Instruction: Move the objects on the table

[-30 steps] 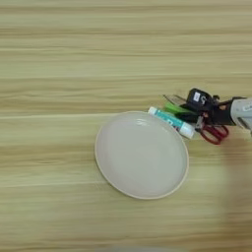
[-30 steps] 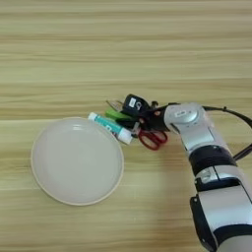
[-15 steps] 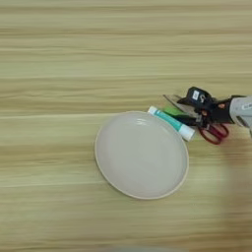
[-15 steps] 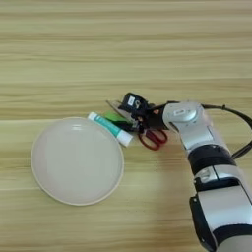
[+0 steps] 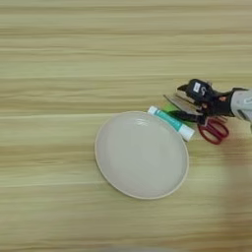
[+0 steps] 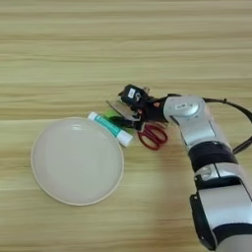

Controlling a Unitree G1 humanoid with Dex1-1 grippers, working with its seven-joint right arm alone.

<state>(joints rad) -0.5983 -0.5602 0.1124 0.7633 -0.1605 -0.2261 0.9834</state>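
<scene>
In the left eye view we saw a round, pale plate (image 5: 141,154) lying on the wood-grain table (image 5: 74,59). At its far right rim lay a white-and-green tube (image 5: 171,123), slanting from far left to near right, its cap end just beside the plate's edge. Right of the tube lay a pair of scissors (image 5: 202,120) with red handle loops and grey blades pointing left and away. A small patch of bright green showed between tube and blades; we could not tell what it was. The right gripper (image 5: 189,102) came in from the right edge, its black fingers straddling the scissor blades, one beyond them and one on the near side.

In the right eye view the same cluster sat right of the plate (image 6: 76,160), and the silver forearm (image 6: 189,118) ran up from the near right corner. The gripper (image 6: 127,106) stood over the scissors (image 6: 142,129), beside the tube (image 6: 110,128). Its fingers looked spread, one on each side of the blades, and were opening.

We judged the scissors stiff, light and slick on their metal, best taken across the blades near the pivot. The tube would be stiff and prone to roll, so it should be held at mid-body.
</scene>
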